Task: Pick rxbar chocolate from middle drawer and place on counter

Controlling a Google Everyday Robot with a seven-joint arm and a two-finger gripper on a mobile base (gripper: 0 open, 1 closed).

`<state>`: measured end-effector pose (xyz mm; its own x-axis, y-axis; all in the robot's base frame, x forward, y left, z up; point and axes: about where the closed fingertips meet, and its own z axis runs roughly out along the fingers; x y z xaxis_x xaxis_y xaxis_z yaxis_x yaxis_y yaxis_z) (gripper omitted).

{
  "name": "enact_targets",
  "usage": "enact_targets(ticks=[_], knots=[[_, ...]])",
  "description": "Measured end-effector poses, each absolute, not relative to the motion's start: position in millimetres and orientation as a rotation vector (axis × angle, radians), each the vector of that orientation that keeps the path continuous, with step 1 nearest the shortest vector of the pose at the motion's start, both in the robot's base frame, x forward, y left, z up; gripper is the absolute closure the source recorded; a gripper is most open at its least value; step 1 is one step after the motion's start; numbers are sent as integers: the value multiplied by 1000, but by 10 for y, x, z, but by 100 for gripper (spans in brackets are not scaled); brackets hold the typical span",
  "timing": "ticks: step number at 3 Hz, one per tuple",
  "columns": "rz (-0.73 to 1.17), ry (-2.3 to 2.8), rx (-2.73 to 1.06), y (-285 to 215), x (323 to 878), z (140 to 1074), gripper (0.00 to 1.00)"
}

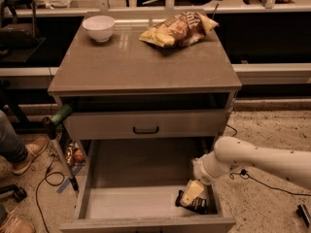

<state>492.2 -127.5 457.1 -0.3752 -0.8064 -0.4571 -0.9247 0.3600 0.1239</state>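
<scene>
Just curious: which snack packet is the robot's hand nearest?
The dark rxbar chocolate in the middle drawer, right under the gripper; the chip bag lies up on the counter.

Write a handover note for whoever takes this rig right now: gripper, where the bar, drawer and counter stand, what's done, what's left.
The gripper is down inside the open middle drawer, at its front right corner, right over the rxbar chocolate; grasp not confirmed.
The bar lies on the drawer floor.
The counter holds a white bowl back left and a chip bag back right.
Done: drawer open, gripper at the bar.
Left: grasp the bar, lift it out, set it on the counter.
</scene>
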Motion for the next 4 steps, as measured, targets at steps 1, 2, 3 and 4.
enact_targets(ticks=[1, 2, 3, 4], knots=[[496, 2249, -1576, -1217, 4994, 4366, 0], [475, 2195, -1623, -1168, 5081, 4172, 0], [432, 2112, -1693, -1152, 5190, 3865, 0], [406, 2062, -1746, -1176, 5228, 3673, 0]])
